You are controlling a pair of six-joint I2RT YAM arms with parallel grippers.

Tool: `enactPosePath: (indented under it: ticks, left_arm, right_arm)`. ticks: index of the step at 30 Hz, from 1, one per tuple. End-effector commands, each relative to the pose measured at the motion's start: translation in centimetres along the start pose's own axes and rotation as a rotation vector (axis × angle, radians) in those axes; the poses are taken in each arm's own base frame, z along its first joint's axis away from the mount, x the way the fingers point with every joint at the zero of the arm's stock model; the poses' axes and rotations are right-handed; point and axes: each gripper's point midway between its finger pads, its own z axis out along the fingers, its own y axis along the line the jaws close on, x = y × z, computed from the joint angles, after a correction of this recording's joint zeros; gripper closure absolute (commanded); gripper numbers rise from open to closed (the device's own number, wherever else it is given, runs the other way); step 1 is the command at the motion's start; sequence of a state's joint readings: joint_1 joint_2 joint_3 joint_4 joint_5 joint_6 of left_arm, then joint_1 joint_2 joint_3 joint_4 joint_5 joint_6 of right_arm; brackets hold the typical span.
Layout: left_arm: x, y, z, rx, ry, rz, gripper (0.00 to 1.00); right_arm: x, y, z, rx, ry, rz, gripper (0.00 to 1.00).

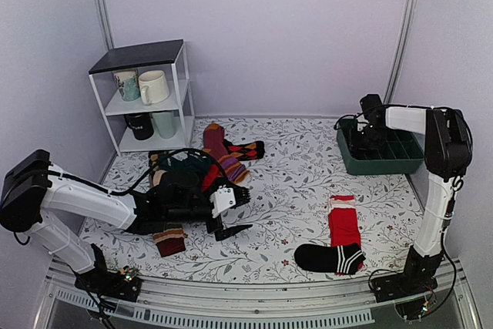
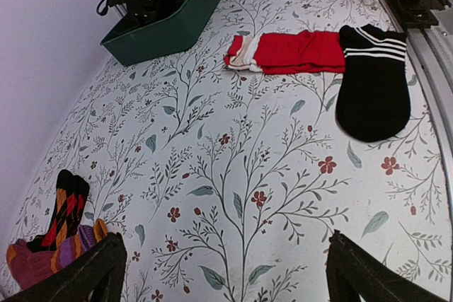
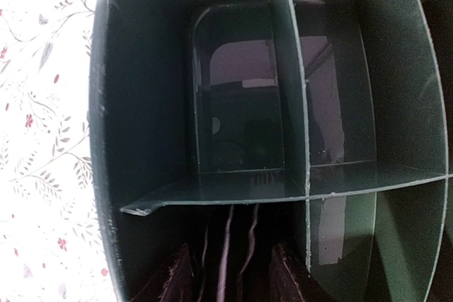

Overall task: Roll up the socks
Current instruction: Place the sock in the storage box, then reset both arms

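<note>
The black socks with thin white stripes [image 3: 226,259] show only in the right wrist view, bunched between my right fingers [image 3: 173,277] inside a near compartment of the green divided bin [image 3: 283,68]. My right gripper [image 1: 362,132] reaches down into that bin [image 1: 385,161] at the back right and is opening around the socks. My left gripper [image 1: 235,213] is open and empty, low over the floral cloth at the left; its fingertips [image 2: 106,259] stand wide apart over bare cloth.
A red sock [image 1: 343,225] and a black sock with a white-striped cuff [image 1: 335,258] lie front right, also in the left wrist view [image 2: 297,51]. A pile of coloured socks [image 1: 219,152] lies left of centre. A white shelf with mugs [image 1: 146,94] stands back left.
</note>
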State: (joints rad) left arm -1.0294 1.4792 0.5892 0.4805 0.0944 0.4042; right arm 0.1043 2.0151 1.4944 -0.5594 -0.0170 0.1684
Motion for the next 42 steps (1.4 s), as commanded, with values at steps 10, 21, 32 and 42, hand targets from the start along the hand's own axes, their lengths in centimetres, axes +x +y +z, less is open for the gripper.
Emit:
enactPosePath:
  ticks: [10,21,32,42]
  left_arm:
    - [0.2,0.6,-0.2,-0.021,0.009,0.005,0.00]
    - [0.5,1.8,-0.5,-0.080,0.017,-0.016,0.00]
    - [0.3,2.9,-1.2,-0.105,-0.033,-0.072,0.01]
    - [0.1,3.5,-1.4,-0.111,-0.075,-0.104,0.01]
  right_arm:
    - [-1.5,0.8,-4.0,-0.038,-0.043,0.019,0.54]
    - [-2.0,3.3,-12.7,-0.211,-0.274,-0.029,0.22]
    - [9.0,18.0,-18.0,-0.672,-0.356,-0.399,0.00]
    - [14.8,21.0,-20.0,-0.832,-0.495,-0.560,0.00]
